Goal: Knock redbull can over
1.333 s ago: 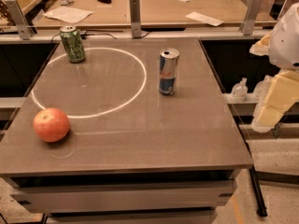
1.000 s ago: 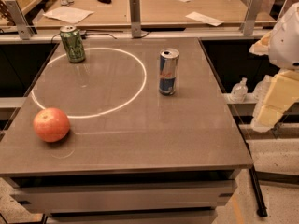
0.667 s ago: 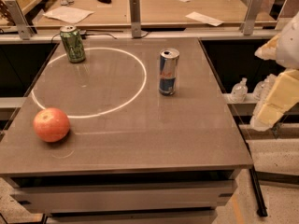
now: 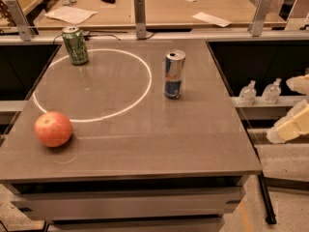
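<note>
Well right of the upright redbull can (image 4: 174,75) hangs the gripper (image 4: 292,125) (spread: cannot tell).

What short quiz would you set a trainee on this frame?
1. True or false: the redbull can stands upright on the table, to the right of the green can.
2. Which thing lies nearest the table's front edge? A. green can B. apple C. redbull can
3. Fill in: the gripper shows at the view's ____ edge, off the table and apart from the redbull can.

Key: 1 true; 2 B; 3 right.
</note>
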You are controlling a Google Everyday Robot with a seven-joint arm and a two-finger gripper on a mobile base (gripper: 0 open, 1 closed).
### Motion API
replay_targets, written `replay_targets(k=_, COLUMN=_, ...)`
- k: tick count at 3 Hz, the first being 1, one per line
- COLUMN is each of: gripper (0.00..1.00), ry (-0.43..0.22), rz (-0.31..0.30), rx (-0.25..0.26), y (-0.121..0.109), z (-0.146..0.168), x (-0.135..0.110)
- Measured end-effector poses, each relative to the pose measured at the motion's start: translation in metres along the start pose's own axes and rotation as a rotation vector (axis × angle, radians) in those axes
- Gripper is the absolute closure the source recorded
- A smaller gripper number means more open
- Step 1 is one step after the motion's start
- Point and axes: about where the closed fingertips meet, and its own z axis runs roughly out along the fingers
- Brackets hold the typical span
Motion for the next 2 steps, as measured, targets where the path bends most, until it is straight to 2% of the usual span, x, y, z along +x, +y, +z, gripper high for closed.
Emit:
replay_targets(k=1, gripper=0.0, ry=-0.229, rz=0.071, rx=0.009, y=-0.006, z=0.001, x=0.005)
replay_targets(k=2, gripper=0.0, ry=-0.415, rz=0.101, rx=-0.003, y=-0.004, z=-0.002, x=-0.009)
